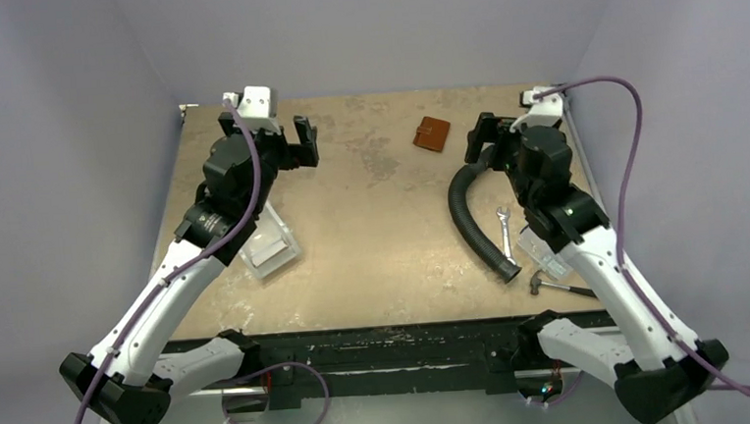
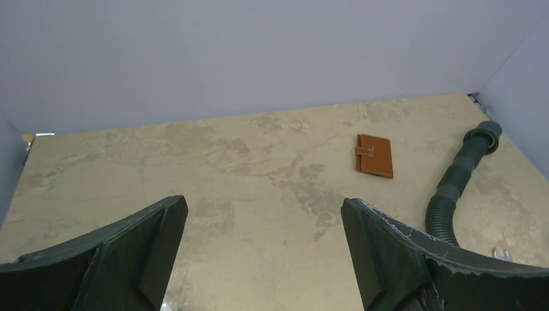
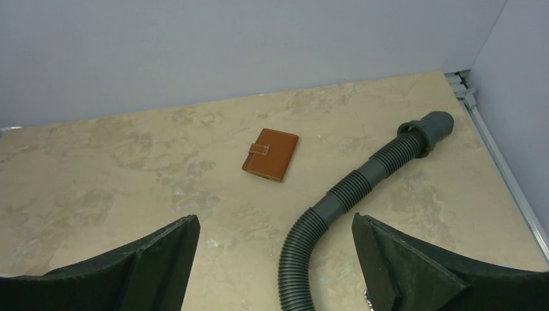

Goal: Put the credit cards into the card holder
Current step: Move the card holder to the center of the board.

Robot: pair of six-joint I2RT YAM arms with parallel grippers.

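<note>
While folded shut, strap across, small brown leather card holder (image 1: 432, 134) lies flat at 12 o'clock of beige mottled tabletop (image 1: 384, 261), touching nothing. Right gripper (image 1: 476, 139) near, holder's 3 o'clock, claw released, empty. Black ribbed plastic hose (image 1: 472, 221) at 5 o'clock. Left gripper (image 1: 298, 146) well apart, 9 o'clock, claw released, empty. Clear-and-white plastic box (image 1: 273, 246) at 8 o'clock, partly under left arm.

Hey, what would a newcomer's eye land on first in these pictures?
The small brown card holder stands out, lying closed and alone at the far middle of the table. A black corrugated hose curves down the right side beside the right arm. The left gripper and right gripper both hang wide open, holding nothing.
</note>
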